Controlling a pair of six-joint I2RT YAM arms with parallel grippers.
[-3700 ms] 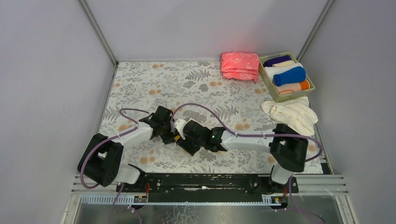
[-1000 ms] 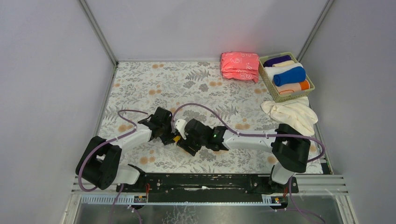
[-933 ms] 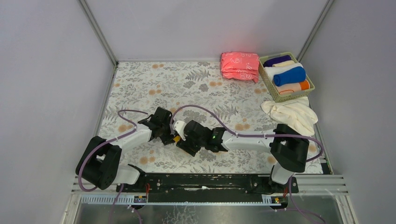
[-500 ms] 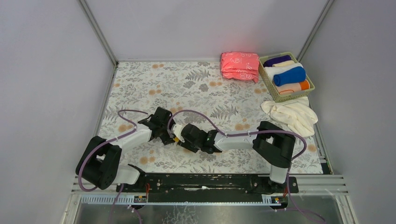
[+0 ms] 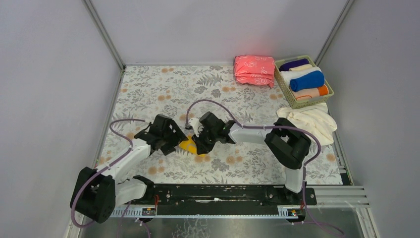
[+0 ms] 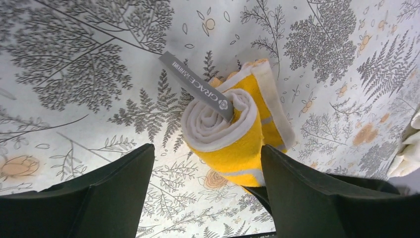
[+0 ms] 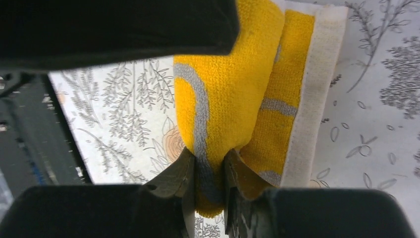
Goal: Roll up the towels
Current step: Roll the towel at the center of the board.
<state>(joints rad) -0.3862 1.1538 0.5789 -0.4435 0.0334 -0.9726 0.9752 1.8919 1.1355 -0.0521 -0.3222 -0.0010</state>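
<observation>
towel [image 6: 233, 134], yellow, rolled, pinched by right gripper [image 7: 208, 173]; left gripper [image 6: 205, 158] spread wide.

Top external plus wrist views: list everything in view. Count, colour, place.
yellow towel roll: one, yellow with white edge, table centre, between the tools
grey label: one, on the roll's end
rolled towels: about five, purple, cream, white, blue, orange, in basket
basket: one, pale green, far right corner
cream-white cloths: loose pile, count unclear, right edge, nearer than the basket
pink folded stack: one, far edge, left of basket
floral table cover: one, grey-orange print
left tool: open, straddling roll
right tool: pinching roll
</observation>
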